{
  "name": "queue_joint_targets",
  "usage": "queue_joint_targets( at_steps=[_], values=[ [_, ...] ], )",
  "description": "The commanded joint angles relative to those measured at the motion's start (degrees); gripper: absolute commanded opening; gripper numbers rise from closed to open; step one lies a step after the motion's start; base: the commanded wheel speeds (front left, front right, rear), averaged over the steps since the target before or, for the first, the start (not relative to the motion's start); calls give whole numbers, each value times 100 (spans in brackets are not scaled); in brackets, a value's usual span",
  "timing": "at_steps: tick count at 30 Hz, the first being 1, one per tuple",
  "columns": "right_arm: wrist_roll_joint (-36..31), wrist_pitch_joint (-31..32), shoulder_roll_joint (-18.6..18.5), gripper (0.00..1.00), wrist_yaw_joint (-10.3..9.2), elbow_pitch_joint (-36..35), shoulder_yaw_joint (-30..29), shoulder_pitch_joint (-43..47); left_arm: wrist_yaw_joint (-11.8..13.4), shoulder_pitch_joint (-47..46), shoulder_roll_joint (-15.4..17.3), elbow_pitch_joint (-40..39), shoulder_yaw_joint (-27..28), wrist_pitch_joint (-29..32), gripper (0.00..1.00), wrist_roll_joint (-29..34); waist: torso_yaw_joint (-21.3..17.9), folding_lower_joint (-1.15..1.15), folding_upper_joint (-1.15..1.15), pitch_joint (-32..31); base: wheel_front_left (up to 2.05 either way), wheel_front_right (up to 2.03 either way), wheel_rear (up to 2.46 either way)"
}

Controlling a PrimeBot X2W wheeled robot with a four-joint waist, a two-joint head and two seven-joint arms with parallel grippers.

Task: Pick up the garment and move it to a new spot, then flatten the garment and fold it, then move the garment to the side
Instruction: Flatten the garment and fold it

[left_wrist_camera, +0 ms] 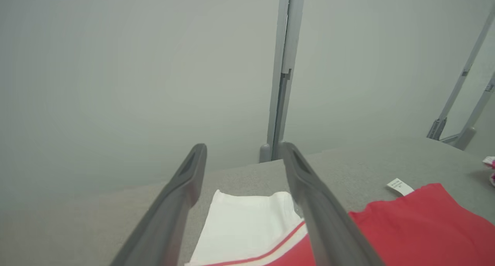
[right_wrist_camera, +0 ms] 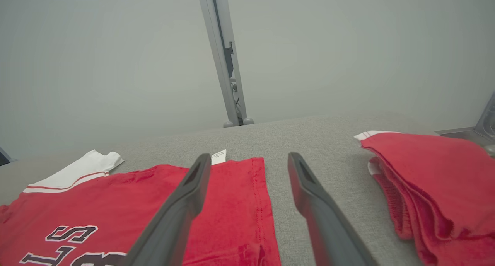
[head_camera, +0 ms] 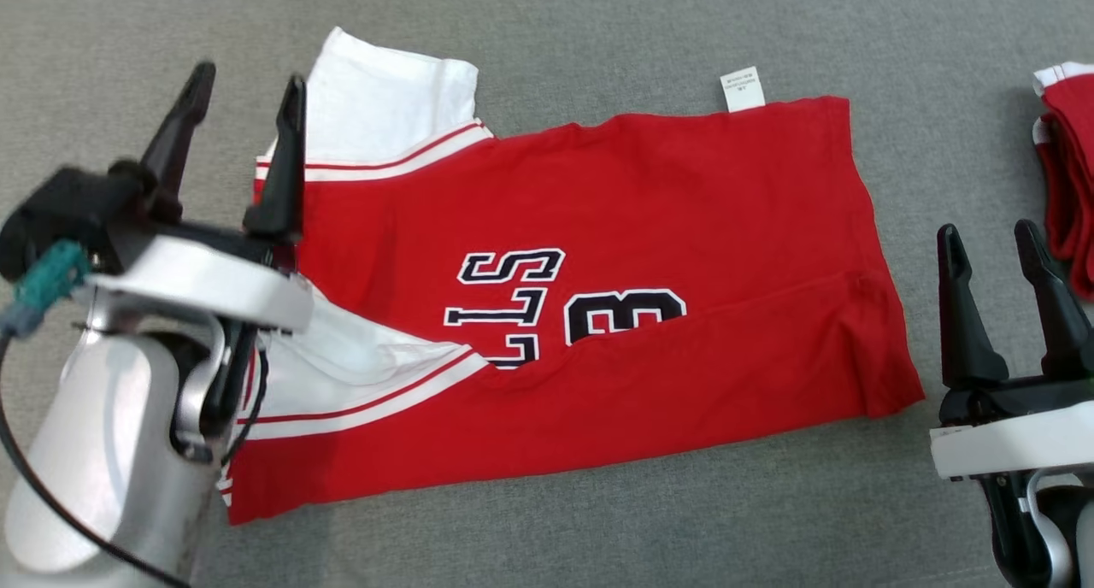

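head view has the red garment (head_camera: pixel 598 255) half folded on the grey table (head_camera: pixel 940 75) between the left gripper (head_camera: pixel 250 73) and right gripper (head_camera: pixel 986 227), both spread wide and empty, so the next fold wants low, even pinches at matching edges.

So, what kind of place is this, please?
Probably a test workstation for folding clothes: a grey fabric-covered table, plain grey walls with metal posts, and a stack of folded red garments beside the red jersey.
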Motion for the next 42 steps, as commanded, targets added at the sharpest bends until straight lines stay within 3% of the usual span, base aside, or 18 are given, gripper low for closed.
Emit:
queue_joint_targets(
  at_steps=[1, 6, 11, 21, 22, 23, 24, 25, 34, 42],
  values=[
    [28, -72, 8, 100, -2, 54, 83, -138, -158, -592, 68, 291, -80, 232, 100, -16, -279, 0, 0, 308, 0, 0, 0],
    [77, -200, 17, 100, -2, 206, 235, -289, -430, -1484, 176, 1132, -197, 819, 100, -143, -554, 0, 0, 556, 0, 0, 0],
    [185, -390, 36, 100, -2, 456, 452, -482, -688, -2444, 382, 2558, -218, 1475, 100, -302, -851, 0, 0, 885, 0, 0, 0],
    [326, -653, 38, 100, -2, 866, 626, -729, -904, -3221, 712, 4161, -216, 1475, 100, -458, -1101, 0, 0, 1132, 0, 0, 0],
    [346, -663, 38, 100, -2, 889, 626, -750, -926, -3259, 733, 4276, -231, 1471, 79, -472, -1116, 0, 0, 1142, 0, 0, 0],
    [354, -676, 38, 100, -2, 913, 610, -788, -934, -3296, 738, 4386, -248, 1463, 37, -495, -1129, 0, 0, 1149, 0, 0, 0],
    [357, -688, 37, 100, -2, 928, 594, -836, -951, -3317, 723, 4484, -257, 1467, 10, -547, -1140, 0, 0, 1154, 0, 0, 0],
    [378, -701, 28, 100, -2, 939, 568, -893, -971, -3334, 717, 4570, -276, 1475, 0, -565, -1147, 0, 0, 1156, 0, 0, 0],
    [704, -533, -821, 100, -2, 1544, 224, -2258, -1029, -3659, 565, 4901, -526, 1025, 0, -659, -906, 0, 0, 1100, 0, 0, 0],
    [1080, -133, -1365, 100, -2, 3030, 1246, -3714, -1037, -4000, 141, 5083, -925, 716, 0, -773, -350, 0, 0, 1157, 0, 0, 0]
  ],
)
